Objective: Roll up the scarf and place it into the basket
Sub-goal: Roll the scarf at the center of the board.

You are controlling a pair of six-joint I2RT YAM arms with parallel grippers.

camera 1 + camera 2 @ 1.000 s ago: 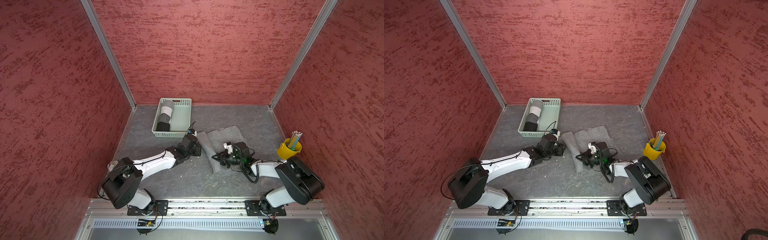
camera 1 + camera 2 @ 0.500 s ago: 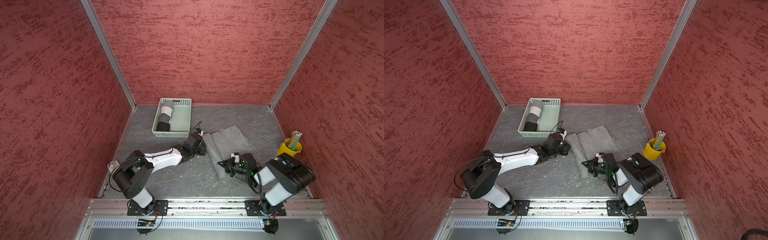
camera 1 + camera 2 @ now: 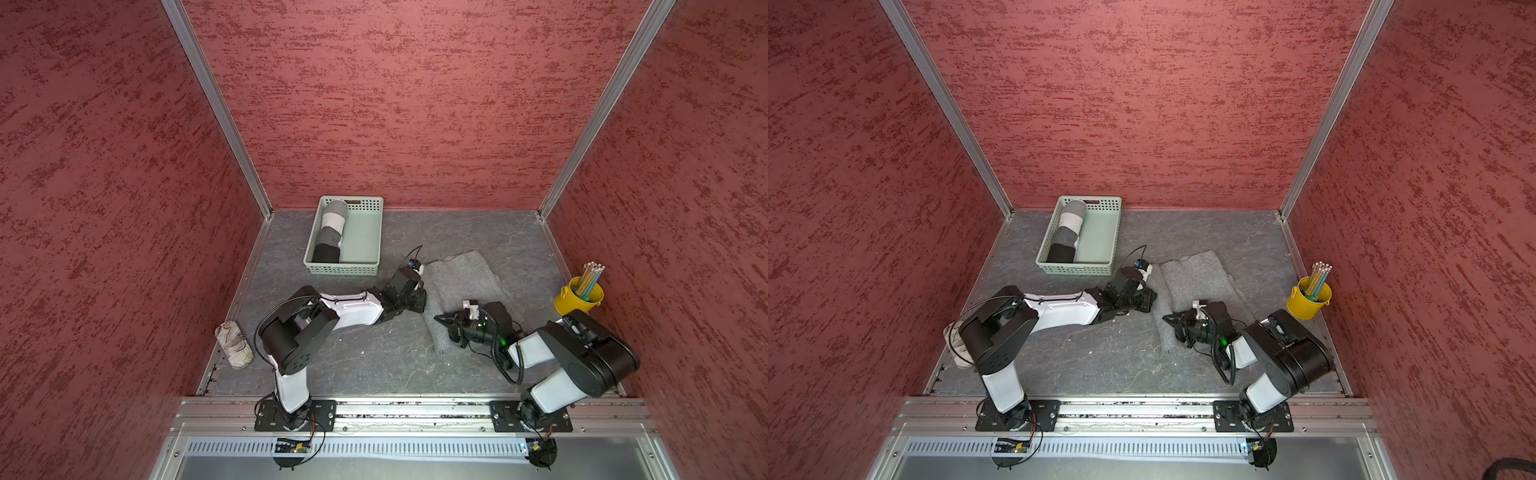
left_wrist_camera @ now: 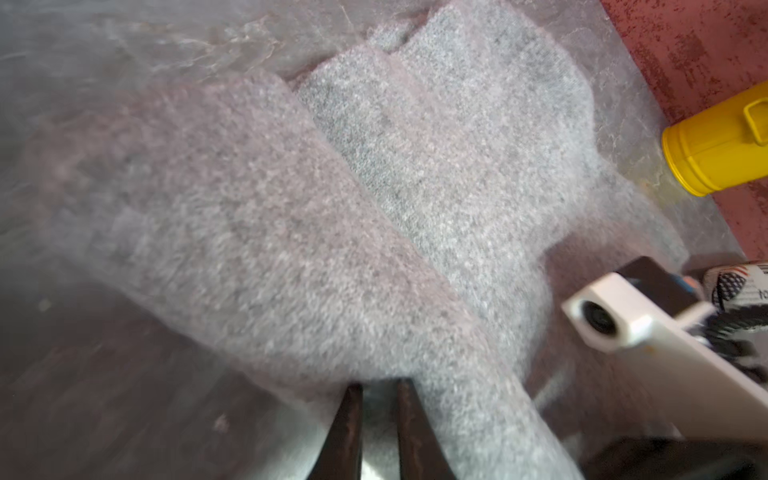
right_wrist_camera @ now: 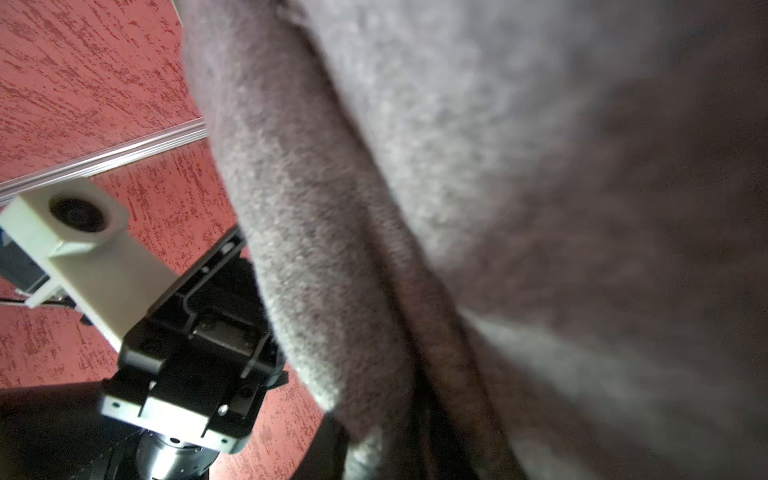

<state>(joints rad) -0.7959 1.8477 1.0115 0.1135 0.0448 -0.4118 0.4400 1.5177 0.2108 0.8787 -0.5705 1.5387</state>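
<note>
The grey scarf (image 3: 461,278) (image 3: 1196,278) lies mostly flat in mid-table, its left edge folded over into a ridge (image 4: 249,232). My left gripper (image 3: 422,297) (image 4: 378,388) sits at that edge, jaws nearly together, their tips tucked under the fold and pinching it. From the right, my right gripper (image 3: 444,328) (image 3: 1173,326) lies low on the scarf's front part with its jaws apart. In the right wrist view the scarf (image 5: 415,166) fills most of the picture, with my left gripper in sight at the left. The mint-green basket (image 3: 380,232) (image 3: 1119,232) stands at the back left.
A rolled grey, white and black cloth (image 3: 330,232) fills the basket's left half. A yellow bucket of pencils (image 3: 577,301) (image 4: 715,145) stands by the right wall. A patterned pouch (image 3: 233,345) lies at the table's left edge. Red walls enclose three sides.
My left arm has reached right to the scarf's left edge and its jaws have narrowed onto the fold. My right gripper has slid toward the front and opened. The scarf has spread flatter.
</note>
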